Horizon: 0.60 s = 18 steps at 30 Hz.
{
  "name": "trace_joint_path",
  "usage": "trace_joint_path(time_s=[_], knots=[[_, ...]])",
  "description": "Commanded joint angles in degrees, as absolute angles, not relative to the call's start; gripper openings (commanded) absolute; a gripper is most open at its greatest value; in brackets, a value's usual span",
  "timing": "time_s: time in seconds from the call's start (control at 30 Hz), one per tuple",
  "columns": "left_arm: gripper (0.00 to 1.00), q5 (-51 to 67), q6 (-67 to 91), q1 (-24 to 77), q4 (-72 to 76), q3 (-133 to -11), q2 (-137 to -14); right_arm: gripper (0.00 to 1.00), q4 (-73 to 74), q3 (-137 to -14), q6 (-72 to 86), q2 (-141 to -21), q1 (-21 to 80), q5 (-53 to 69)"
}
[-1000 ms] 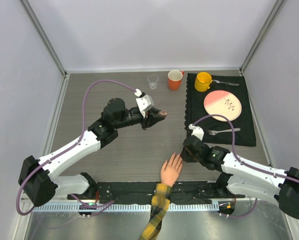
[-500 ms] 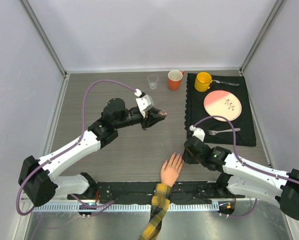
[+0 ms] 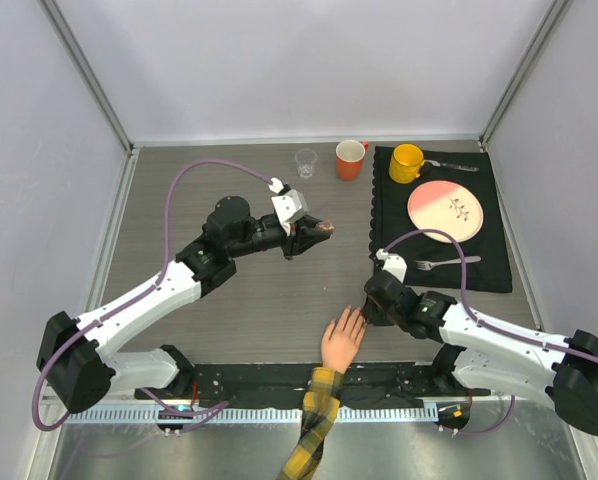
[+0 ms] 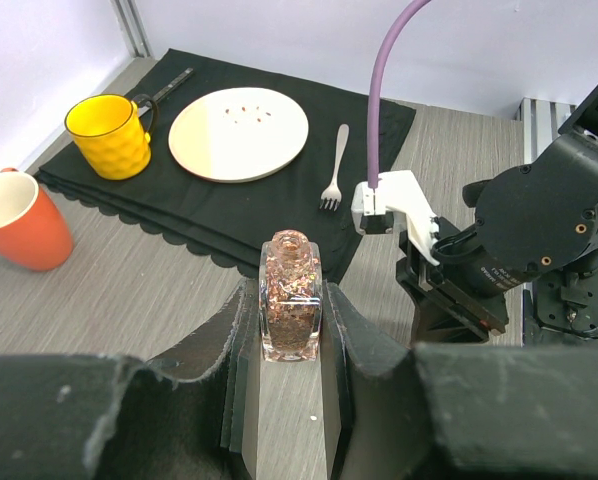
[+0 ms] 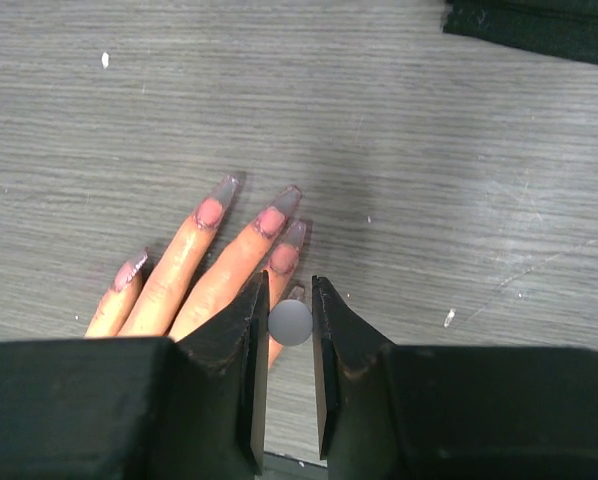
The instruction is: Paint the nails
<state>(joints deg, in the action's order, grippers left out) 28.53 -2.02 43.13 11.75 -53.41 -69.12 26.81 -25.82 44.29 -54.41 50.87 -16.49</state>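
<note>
The peach fake hand [image 3: 341, 340] with a yellow-and-black plaid sleeve [image 3: 314, 430] lies palm down at the table's near edge. In the right wrist view its fingers [image 5: 179, 290] end in long, pink-tinted nails [image 5: 276, 212]. My right gripper [image 3: 367, 308] is shut on a round grey brush cap [image 5: 290, 323], held upright right over the hand's rightmost fingertip; the brush itself is hidden under the cap. My left gripper [image 3: 314, 232] is shut on a clear polish bottle [image 4: 292, 297] of copper glitter, open-necked, held above mid-table.
A black mat [image 3: 439, 240] at the back right carries a pink-and-white plate [image 3: 444, 210], a fork [image 3: 439, 263] and a yellow mug [image 3: 406, 162]. An orange cup [image 3: 350, 159] and a small clear cup [image 3: 306, 162] stand at the back.
My right gripper has come down slightly with the cap in it. The left arm and bottle have not moved.
</note>
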Motion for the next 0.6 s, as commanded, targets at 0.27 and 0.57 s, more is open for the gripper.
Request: trace_joint_path(time_s=[0.27,0.57], knots=[[0.00,29.0,-3.0,43.4,13.5,-54.3,-67.1,0.01,23.2,-28.1,44.4,-55.4,50.8,-19.6],[0.00,28.9,-3.0,43.3,13.5,-54.4,-67.1,0.01,24.2,-28.4,44.1,-56.4,50.8,-21.2]])
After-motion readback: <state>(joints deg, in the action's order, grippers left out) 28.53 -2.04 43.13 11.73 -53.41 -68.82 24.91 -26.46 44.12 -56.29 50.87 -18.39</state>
